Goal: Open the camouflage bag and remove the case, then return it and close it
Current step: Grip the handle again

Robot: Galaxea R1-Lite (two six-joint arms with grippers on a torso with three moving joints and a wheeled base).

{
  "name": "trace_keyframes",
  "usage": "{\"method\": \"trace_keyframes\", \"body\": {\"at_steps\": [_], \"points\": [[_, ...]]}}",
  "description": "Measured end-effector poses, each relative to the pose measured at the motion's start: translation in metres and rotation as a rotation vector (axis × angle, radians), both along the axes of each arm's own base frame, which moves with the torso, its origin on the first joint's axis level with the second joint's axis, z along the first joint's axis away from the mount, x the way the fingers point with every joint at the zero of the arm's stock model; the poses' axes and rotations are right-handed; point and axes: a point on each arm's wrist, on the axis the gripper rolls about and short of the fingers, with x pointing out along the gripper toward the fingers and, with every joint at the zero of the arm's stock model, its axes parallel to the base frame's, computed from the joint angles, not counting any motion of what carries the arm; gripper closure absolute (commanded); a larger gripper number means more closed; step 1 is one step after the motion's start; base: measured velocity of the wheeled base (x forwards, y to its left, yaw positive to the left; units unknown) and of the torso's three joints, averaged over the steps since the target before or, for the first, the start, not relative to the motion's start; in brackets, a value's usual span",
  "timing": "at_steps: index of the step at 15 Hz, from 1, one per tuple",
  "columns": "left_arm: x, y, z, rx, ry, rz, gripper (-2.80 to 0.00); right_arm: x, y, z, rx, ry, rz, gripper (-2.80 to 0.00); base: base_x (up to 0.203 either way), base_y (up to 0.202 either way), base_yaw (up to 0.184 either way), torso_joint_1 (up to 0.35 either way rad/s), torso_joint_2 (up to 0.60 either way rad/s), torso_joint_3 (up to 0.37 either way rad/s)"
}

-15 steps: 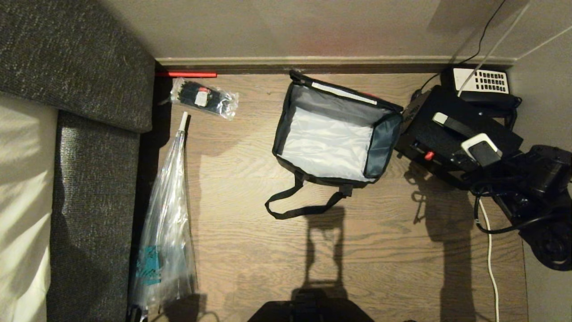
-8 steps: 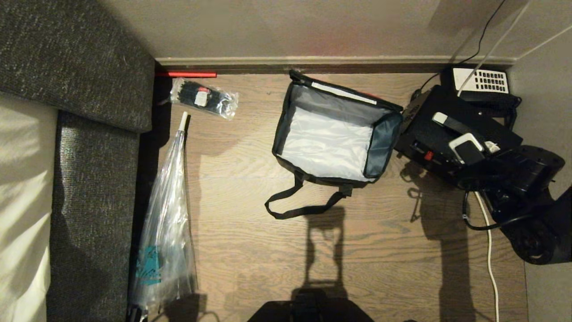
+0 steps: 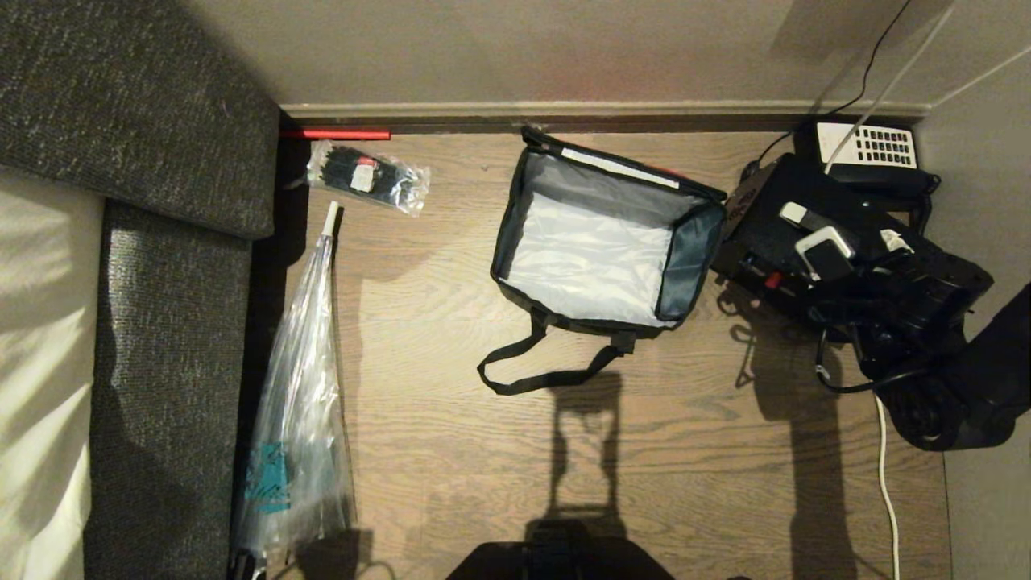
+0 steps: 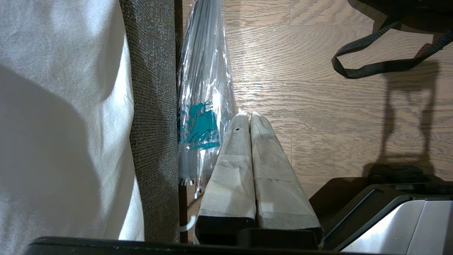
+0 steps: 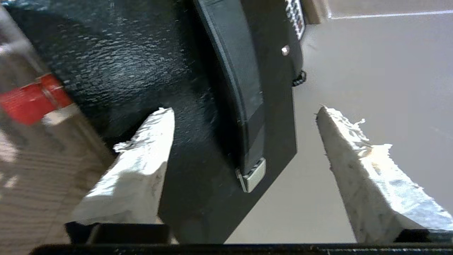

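Head view, near to far, everything placed off the camouflage bag (image 3: 600, 242): my base shows as a dark shape at the near edge, on the wood floor (image 3: 685, 451). I see the bag's black strap handle (image 3: 540, 370) looped on the floor on its near side. Bag itself sits open, lid folded back toward the baseboard, silvery lining exposed, nothing inside it

Left of the bag, well apart, a folded clear plastic umbrella (image 3: 302, 419) with a teal print lies along the grey sofa (image 3: 161, 322). Farther back on that side a small clear packet (image 3: 366, 173) of dark items, and a red strip (image 3: 342, 134) at the baseboard

Right of the bag, touching or just beside its right wall, I have the case (image 3: 773, 234) on the floor, glossy black, red button (image 3: 772, 281) on its near side. Right gripper (image 3: 854, 258) is over the case, fingers spread wide; right wrist view shows both taped fingers (image 5: 141, 166) well apart with the case (image 5: 148, 71) between and below them, nothing pinched. A dark handset-like bar (image 5: 240, 88) lies on the case top. Beyond the case, a desk telephone (image 3: 866, 149) against the wall

Left wrist view: left gripper (image 4: 249, 122) parked near my base, taped fingers pressed together, holding nothing, near end of the clear umbrella (image 4: 201, 106) just beside it
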Motion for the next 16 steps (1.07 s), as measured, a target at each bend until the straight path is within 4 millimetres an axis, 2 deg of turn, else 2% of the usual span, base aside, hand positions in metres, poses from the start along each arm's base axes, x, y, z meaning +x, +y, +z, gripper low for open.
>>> {"method": "trace_keyframes", "body": {"at_steps": [16], "points": [[0.000,0.000,0.000,-0.001,0.000,-0.001,0.00,0.021,-0.011,0.020,-0.046,-0.084,-0.100,-2.80,0.000,0.000,0.000,0.000,0.00,0.000]]}}
